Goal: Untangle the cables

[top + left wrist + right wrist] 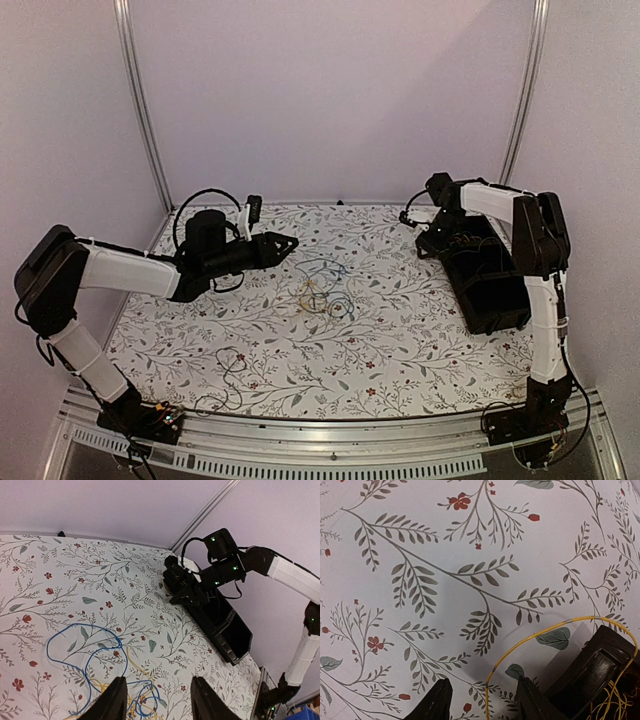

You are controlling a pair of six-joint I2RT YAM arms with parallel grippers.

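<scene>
Fingers of the left gripper stand wide apart with nothing clamped between them. The cables lie on the table just ahead of and below this gripper. In its wrist view a blue cable loops out ahead and to the left of the fingertips, and thin yellow strands cross it toward the gap between the fingers. The near part of the tangle is cut off by the bottom edge there and partly hidden behind the fingers, so the crossings cannot be followed. From above, a dark strand in the heap is hard to tell from the leaf print of the table cover. Another thin dark cable lies behind the left gripper, well apart from it, toward the arm bases.

The right gripper is parted too, moderately wide. A yellow cable arcs ahead of its right finger and runs down through the gap between the two fingers. Its other end drops into the black bin just right of the gripper. Whether this cable touches either finger cannot be told. More yellow wire shows inside the bin, which the frame corner cuts off, and how much is there is unclear. In the top view this gripper's fingers merge with the dark bin beneath them. The main tangle lies well apart from it, toward the left arm.
</scene>
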